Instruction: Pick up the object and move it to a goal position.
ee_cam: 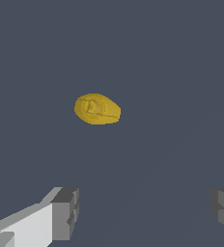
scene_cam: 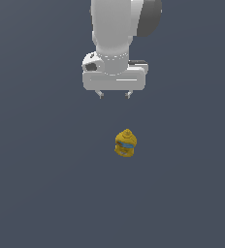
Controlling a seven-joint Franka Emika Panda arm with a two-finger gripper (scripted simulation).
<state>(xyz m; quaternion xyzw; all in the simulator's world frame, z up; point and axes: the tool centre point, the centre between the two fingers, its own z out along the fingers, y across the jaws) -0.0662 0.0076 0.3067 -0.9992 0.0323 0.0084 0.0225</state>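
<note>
The object (scene_cam: 126,143) is a small mustard-yellow lumpy item with a pointed top and a light blue band, standing on the dark grey floor. My gripper (scene_cam: 114,95) hangs above and behind it, a little to the exterior view's left, with its two short fingers spread apart and nothing between them. In the wrist view the object (ee_cam: 97,109) shows from above as a yellow oval, well apart from the two fingers (ee_cam: 65,213), and the gripper (ee_cam: 145,210) is open and empty.
The dark grey floor (scene_cam: 41,184) spreads evenly on all sides of the object. No other objects, containers or edges show in either view.
</note>
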